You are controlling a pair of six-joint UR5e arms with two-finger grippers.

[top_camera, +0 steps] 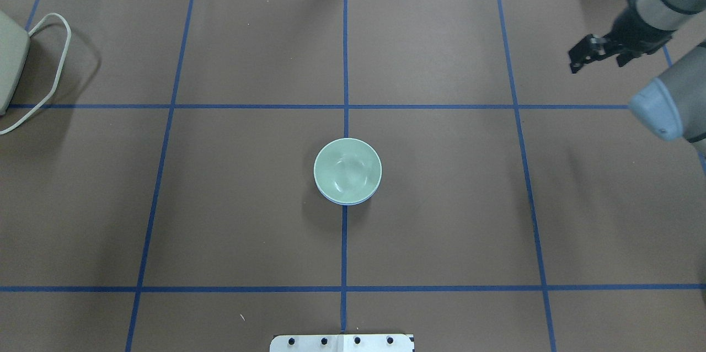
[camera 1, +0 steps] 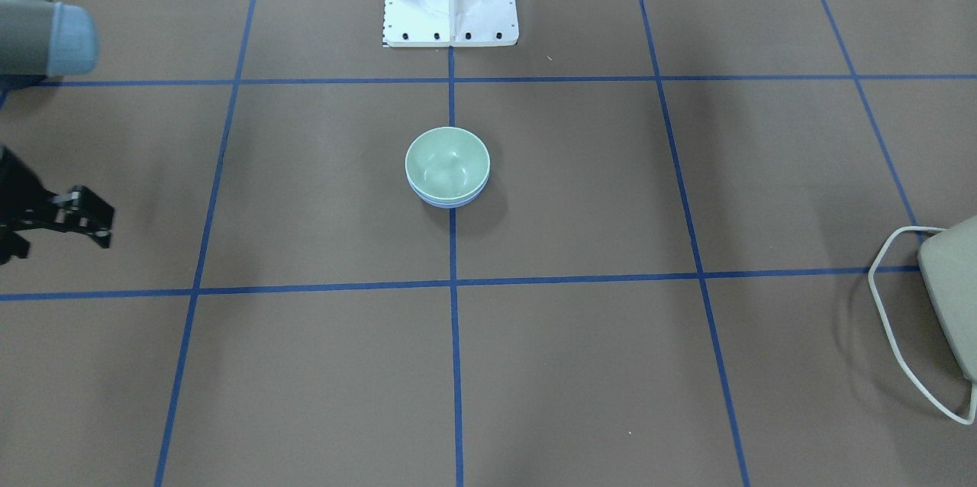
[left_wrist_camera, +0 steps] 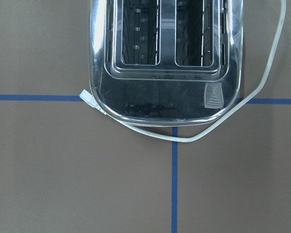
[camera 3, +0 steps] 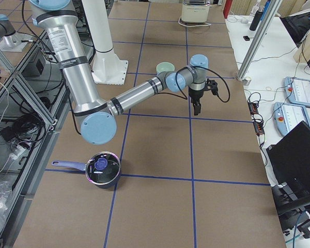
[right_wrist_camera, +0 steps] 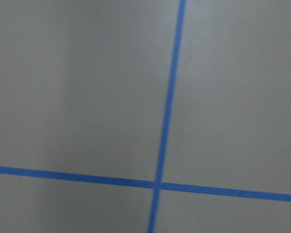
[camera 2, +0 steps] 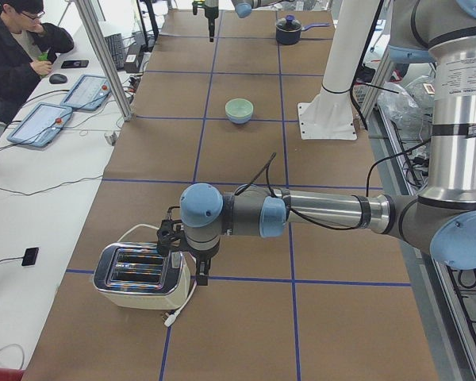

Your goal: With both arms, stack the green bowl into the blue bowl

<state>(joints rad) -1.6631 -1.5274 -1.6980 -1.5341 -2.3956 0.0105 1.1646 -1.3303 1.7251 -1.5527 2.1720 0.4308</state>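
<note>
**Fig. 1.** Nearest my pedestal base point(camera 1: 450, 6), at the centre of the table point(top_camera: 441, 230), the green bowl point(camera 1: 446, 162) sits upright, nested inside the blue bowl point(camera 1: 449, 202). Only a thin blue crescent shows beneath the green rim, and the 2 rims look level.

Farther out on my right, my right gripper point(camera 1: 91, 218) hangs above bare table with nothing in it. Its fingers are parted.

Farthest, at my left end of the table, my left gripper point(camera 2: 199, 274) hovers just beside the toaster point(left_wrist_camera: 165, 58), with no bowl in it. I cannot tell whether it is parted or closed.

The stack lies inward of both hands and well apart from each; I judge the right one nearer. The bowls are round, so they offer no long axis. I judge the task done, with 0 grasps left.
</note>
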